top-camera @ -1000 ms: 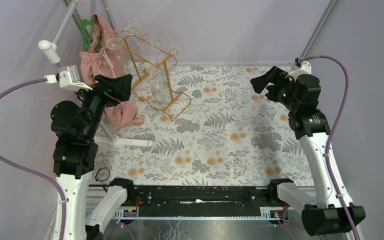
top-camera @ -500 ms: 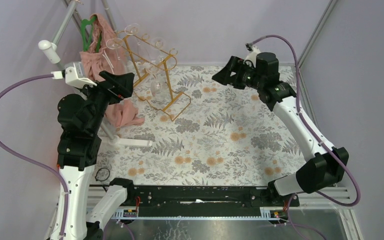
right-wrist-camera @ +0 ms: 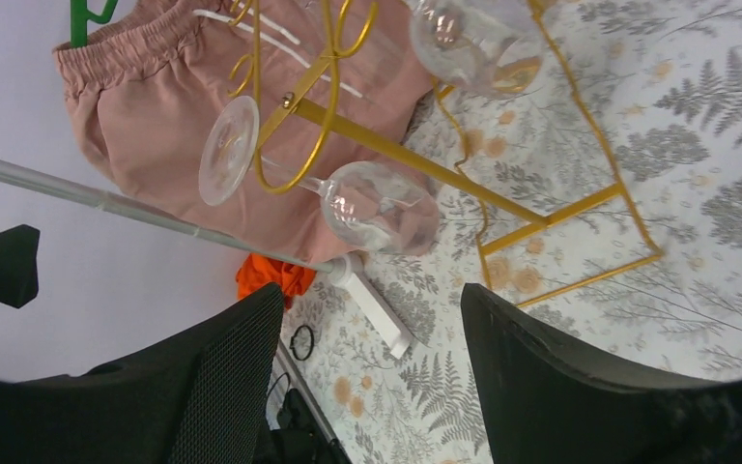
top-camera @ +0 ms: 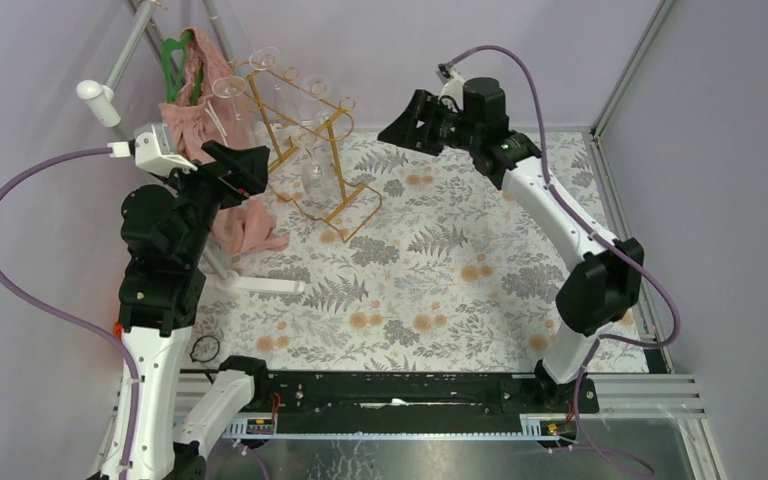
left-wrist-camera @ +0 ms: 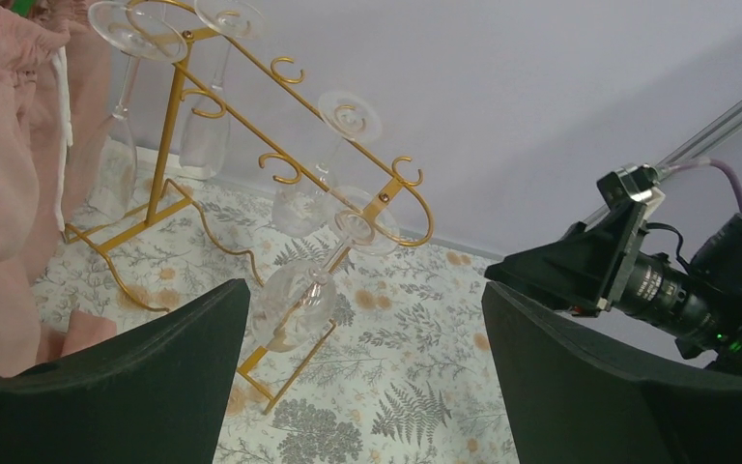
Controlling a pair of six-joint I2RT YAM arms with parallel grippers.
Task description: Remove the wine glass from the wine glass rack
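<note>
Wine glass (left-wrist-camera: 295, 304): hung bowl-down, foot in curled hook at near end of wine glass rack (right-wrist-camera: 464, 188), far-left part of floral table (top-camera: 440, 290). Alongside on same rack, close by: other glasses (left-wrist-camera: 203, 145), hung alike. Just left of rack: pink cloth (top-camera: 235, 225) draped on stand. Left gripper (left-wrist-camera: 364, 309): fingers spread wide, gripping nothing, short of rack. Right gripper (right-wrist-camera: 367, 309): likewise spread, apart from glasses, facing rack from opposite side.
</note>
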